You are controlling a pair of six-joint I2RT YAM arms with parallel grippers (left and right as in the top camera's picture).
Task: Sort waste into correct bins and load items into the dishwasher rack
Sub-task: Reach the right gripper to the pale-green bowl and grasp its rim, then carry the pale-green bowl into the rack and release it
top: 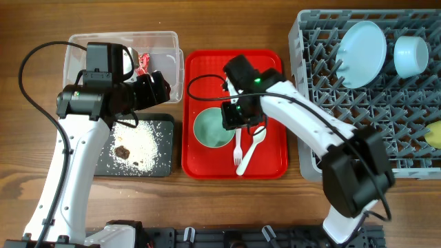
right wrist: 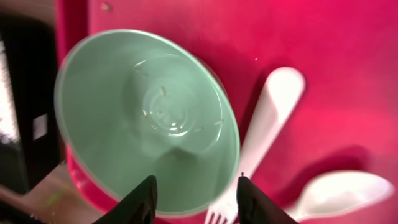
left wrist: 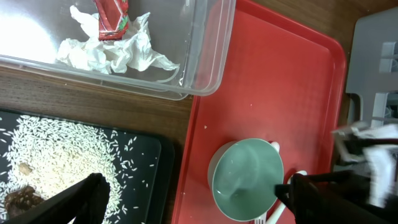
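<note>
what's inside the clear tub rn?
Crumpled white tissue and a red wrapper lie in the tub. Overhead, the left arm covers much of it, so anything else there can't be seen.

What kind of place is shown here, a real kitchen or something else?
Likely a test bench staged for clearing dishes, not a real kitchen: the grey dishwasher rack stands directly on a wooden table, next to a red serving tray and a clear plastic tub.
</note>
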